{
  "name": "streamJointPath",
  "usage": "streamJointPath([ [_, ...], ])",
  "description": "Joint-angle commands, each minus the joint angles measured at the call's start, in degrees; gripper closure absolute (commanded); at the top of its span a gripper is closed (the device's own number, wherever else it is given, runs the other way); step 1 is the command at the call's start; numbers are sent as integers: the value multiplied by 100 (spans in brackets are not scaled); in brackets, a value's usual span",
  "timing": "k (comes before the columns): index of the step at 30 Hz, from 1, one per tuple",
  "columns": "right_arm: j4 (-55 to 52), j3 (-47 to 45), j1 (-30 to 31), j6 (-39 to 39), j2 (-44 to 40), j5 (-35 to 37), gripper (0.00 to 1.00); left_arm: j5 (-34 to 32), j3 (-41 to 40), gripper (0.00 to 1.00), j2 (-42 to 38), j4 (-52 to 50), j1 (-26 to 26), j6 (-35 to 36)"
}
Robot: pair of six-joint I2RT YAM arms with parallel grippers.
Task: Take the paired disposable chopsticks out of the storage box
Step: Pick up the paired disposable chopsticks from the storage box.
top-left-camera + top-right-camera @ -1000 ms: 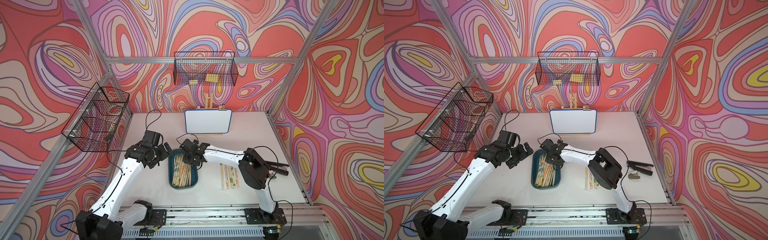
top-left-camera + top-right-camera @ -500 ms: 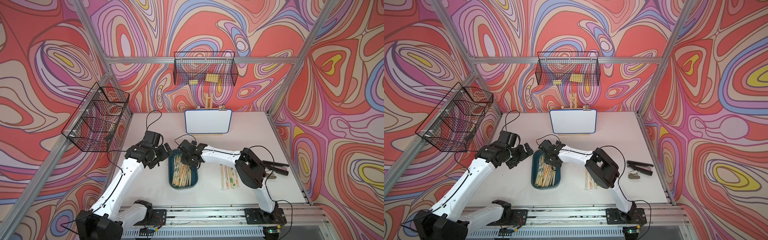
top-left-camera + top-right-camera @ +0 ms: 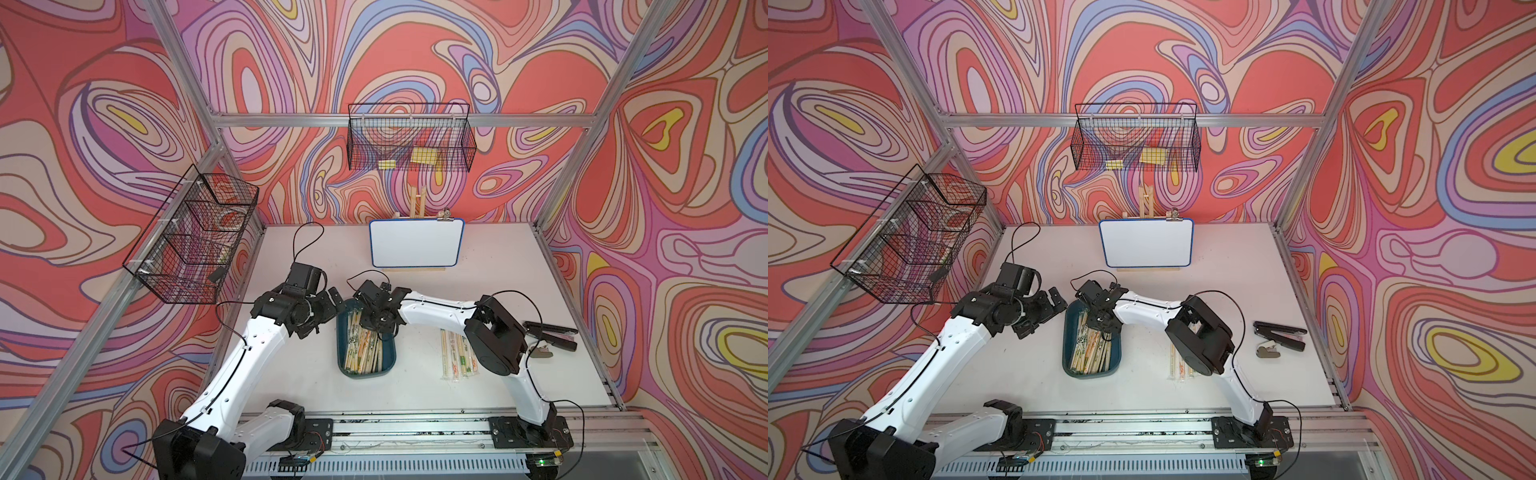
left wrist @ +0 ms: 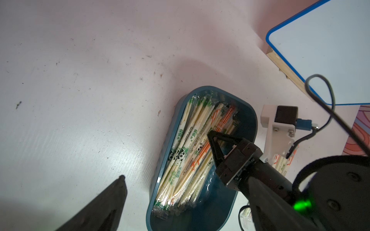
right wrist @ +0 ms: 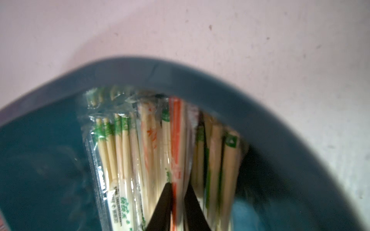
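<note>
Partly complete: several paired disposable chopsticks (image 3: 457,353) lie on the table (image 3: 415,399) near the storage box (image 3: 388,361); most remain inside; right gripper (image 5: 178,184) is clamped on an orange-printed pair (image 5: 176,140), not yet lifted; left gripper (image 3: 322,311) hovers alongside, fingers apart, empty.

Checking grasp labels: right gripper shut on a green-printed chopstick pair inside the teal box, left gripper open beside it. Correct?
Colour is wrong: the right wrist view shows the right gripper shut on an orange-printed chopstick pair inside the teal box. The left gripper is open beside it, as stated.
</note>
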Motion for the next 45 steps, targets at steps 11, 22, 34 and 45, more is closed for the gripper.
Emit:
streamJointPath([
  [11,99,-213,16,-19,-455,68,97,-46,-101,0,-133,23,64,3],
  [22,330,-367,6,-249,-800,197,97,-61,-108,0,-120,31,64,-5],
  [34,351,-479,-1,-488,-1029,282,100,-69,-73,0,-73,35,66,70],
  [45,-78,-939,-247,-825,-2179,584,100,-332,33,0,-159,-288,64,681],
])
